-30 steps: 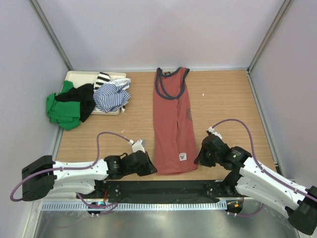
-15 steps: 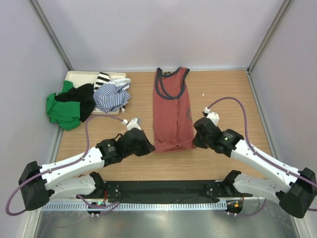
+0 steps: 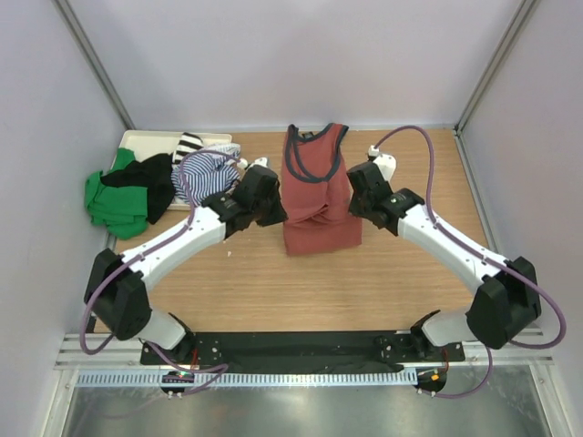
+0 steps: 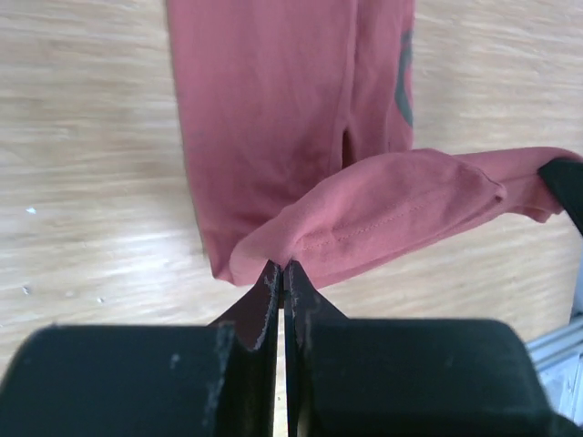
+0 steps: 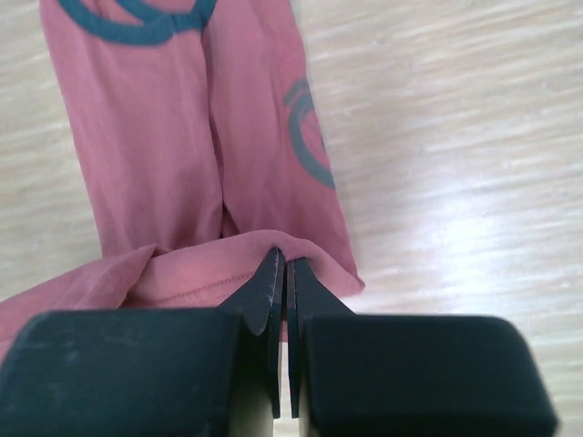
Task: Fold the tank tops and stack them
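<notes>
The brick-red tank top (image 3: 314, 187) with dark grey trim lies lengthwise at the middle of the table, its bottom half folded up over itself. My left gripper (image 3: 273, 208) is shut on the left corner of its hem (image 4: 301, 241). My right gripper (image 3: 357, 202) is shut on the right corner of the hem (image 5: 264, 259). Both hold the hem a little above the lower layer. The round logo shows in the right wrist view (image 5: 305, 132). The navy-and-white striped top (image 3: 205, 175) lies in the pile at the back left.
A cream tray (image 3: 146, 138) at the back left holds the pile, with a green garment (image 3: 109, 202), a black one (image 3: 150, 182) and a black-and-white striped one (image 3: 189, 144). White walls close in the table on three sides.
Both grippers have carried the red top's hem from the near edge away toward the neckline, folding the top about in half.
</notes>
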